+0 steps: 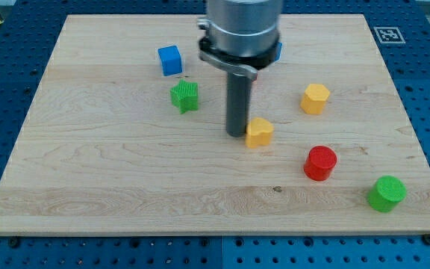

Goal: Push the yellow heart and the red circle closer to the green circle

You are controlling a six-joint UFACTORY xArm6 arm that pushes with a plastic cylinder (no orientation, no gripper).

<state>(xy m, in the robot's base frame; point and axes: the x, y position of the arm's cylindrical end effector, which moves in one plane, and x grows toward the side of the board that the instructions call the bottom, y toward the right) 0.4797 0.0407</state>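
The yellow heart (259, 132) lies near the board's middle. My tip (237, 134) stands right against its left side. The red circle (320, 163) lies to the lower right of the heart. The green circle (386, 193) sits near the board's lower right corner, right of and below the red circle.
A yellow hexagon (314, 98) lies right of the rod. A green star-like block (185, 96) and a blue cube (169, 60) lie to its left. Another blue block (279, 51) peeks from behind the arm. The wooden board (88, 187) rests on a blue table.
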